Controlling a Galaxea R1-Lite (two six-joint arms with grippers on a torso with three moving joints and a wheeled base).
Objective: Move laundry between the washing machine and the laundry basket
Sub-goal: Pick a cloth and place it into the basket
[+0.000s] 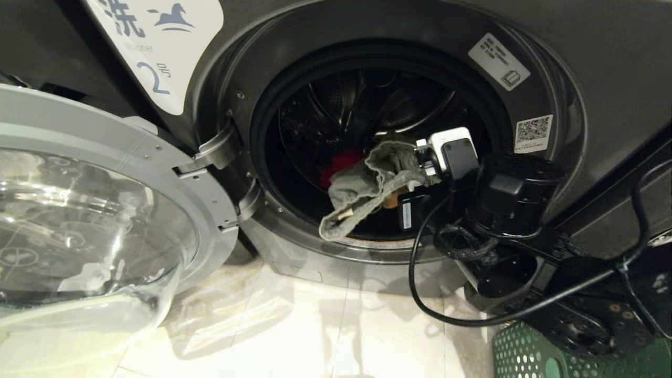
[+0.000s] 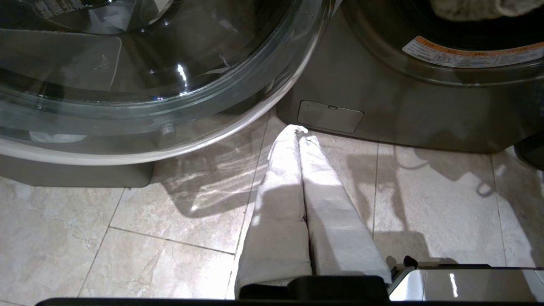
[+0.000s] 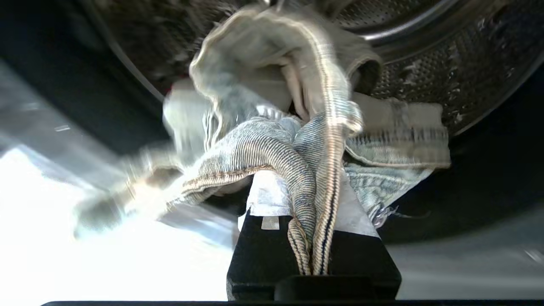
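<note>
Right gripper grips grey cloth before drum's red piece, door open.

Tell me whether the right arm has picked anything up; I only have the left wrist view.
Observer: Yes. The right gripper is shut on a grey cloth at the mouth of the drum.
Operator: Anything left inside?
Observer: A red piece lies in the drum, behind the grey cloth.
Operator: And the drop-off?
Observer: The basket stands on the floor at the robot's right, its green corner showing at the lower edge of the head view.
</note>
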